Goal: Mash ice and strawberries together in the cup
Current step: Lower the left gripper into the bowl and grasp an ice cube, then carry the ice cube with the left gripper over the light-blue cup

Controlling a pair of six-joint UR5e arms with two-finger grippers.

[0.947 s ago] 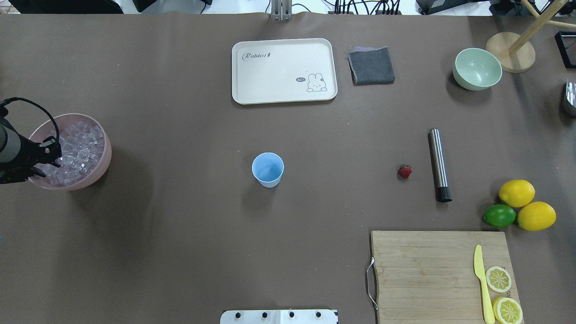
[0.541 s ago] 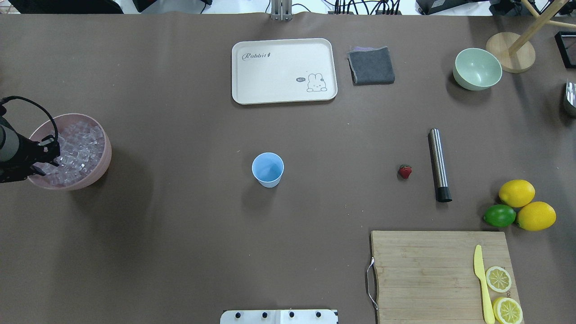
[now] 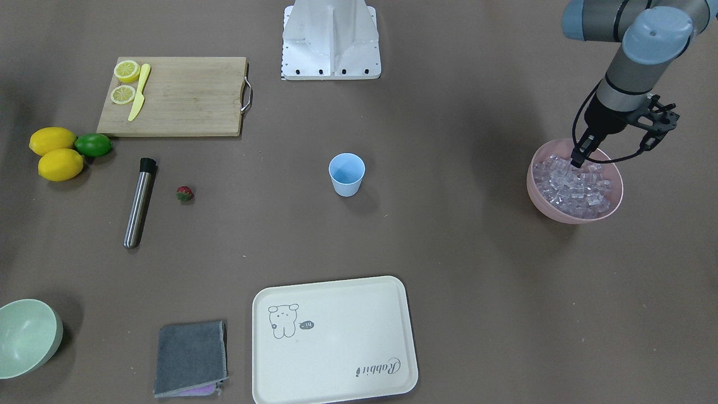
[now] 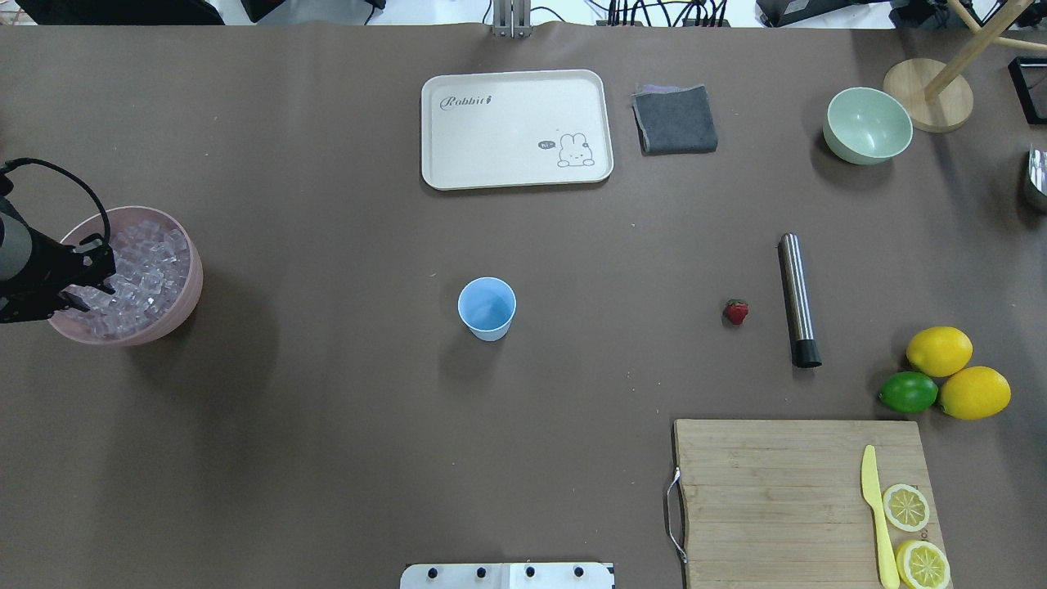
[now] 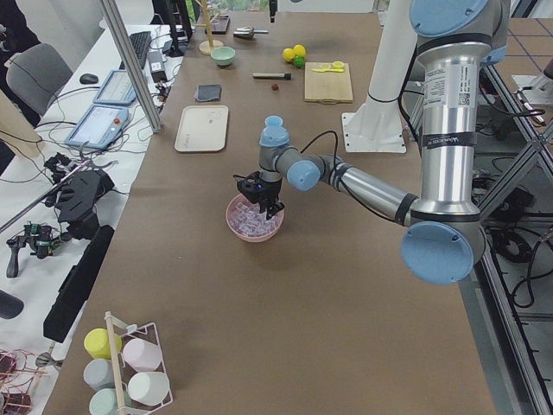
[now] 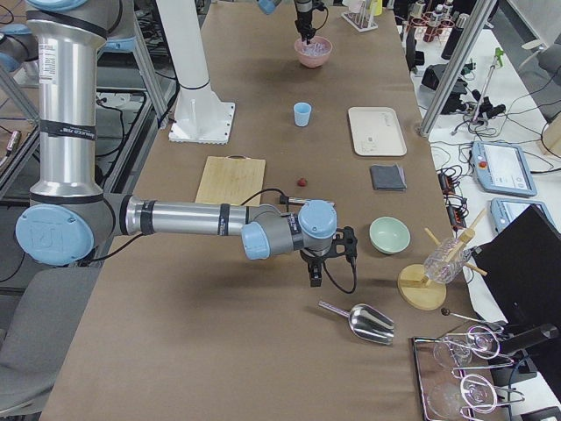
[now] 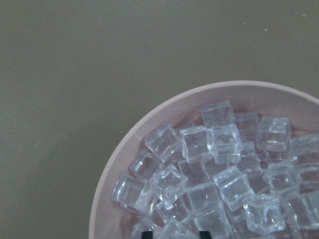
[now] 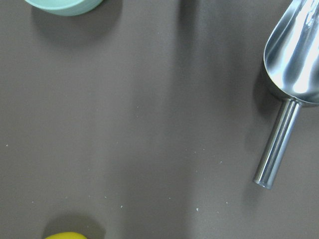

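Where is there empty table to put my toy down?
The widest bare patch lies between the pink bowl of ice and the blue cup. More room lies between the cup and the strawberry, and between the cup and the tray. It is crowded around the lemons, lime and steel rod, and the left tool is at the bowl.

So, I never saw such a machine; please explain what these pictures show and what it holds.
These are two robot arms at a brown table, each ending in a two-finger gripper. Fixed cameras look from above, the front and both table ends; one small camera sits on each wrist. The left gripper rises from clear ice cubes in a pink bowl; whether it grips one is unclear. The right gripper hangs near a shiny metal scoop. A light blue plastic cup and a small red strawberry sit apart, untouched.
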